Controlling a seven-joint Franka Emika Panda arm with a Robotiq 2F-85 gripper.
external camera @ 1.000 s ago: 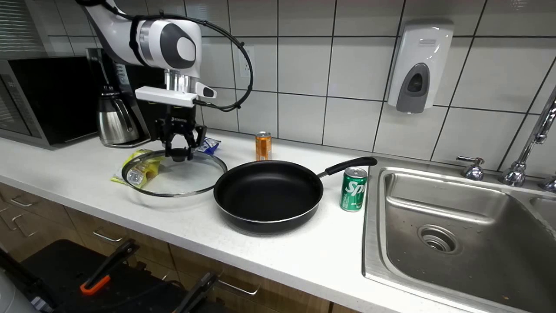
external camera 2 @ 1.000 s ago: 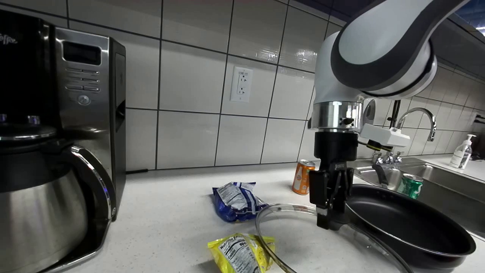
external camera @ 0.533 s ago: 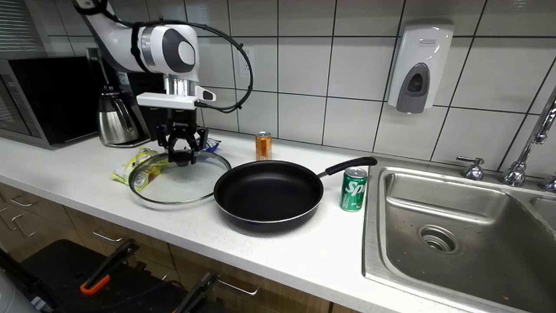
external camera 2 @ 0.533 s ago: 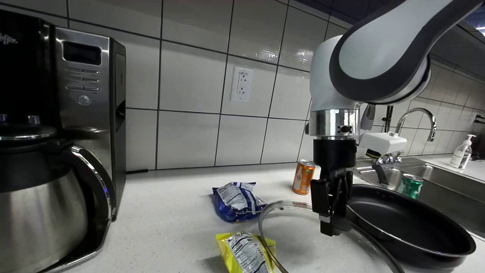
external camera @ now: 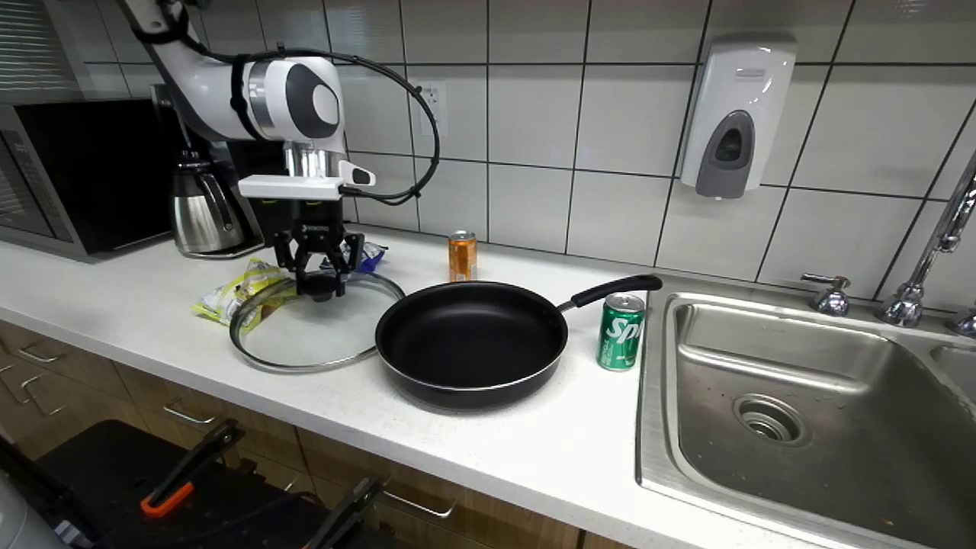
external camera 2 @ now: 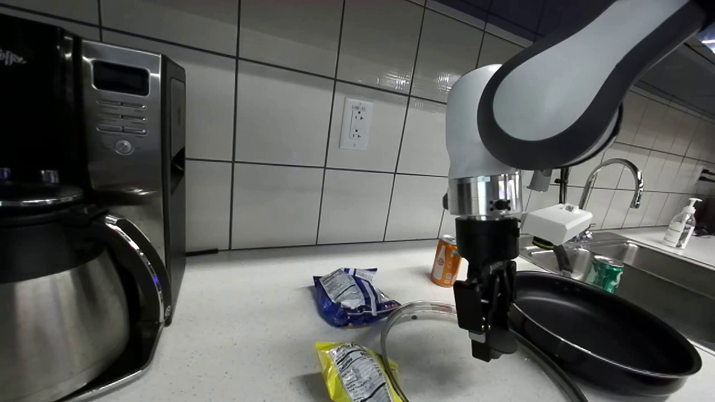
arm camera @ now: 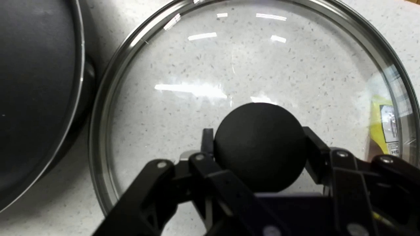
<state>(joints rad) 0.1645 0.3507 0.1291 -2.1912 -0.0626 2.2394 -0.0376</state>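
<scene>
Clamped on a black knob (arm camera: pixel 260 152), the claw (arm camera: pixel 258 144) holds the clear, metal-rimmed lid (external camera: pixel 328 328) right below it. Close by, a yellow bag (external camera 2: pixel 357 371) lies partly under the lid, a blue bag (external camera 2: pixel 349 296) near it. Also near the claw is the pan (external camera: pixel 471 339), black inside showing, with a Sprite can (external camera: pixel 621 335) beyond.

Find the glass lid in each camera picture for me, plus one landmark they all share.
In an exterior view: glass lid left of centre.
In an exterior view: glass lid right of centre, cut off by the bottom edge.
In the wrist view: glass lid fills most of the picture, partly behind the gripper.
Shared landmark: black frying pan, to the lid's right in both exterior views, to its left in the wrist view.
</scene>
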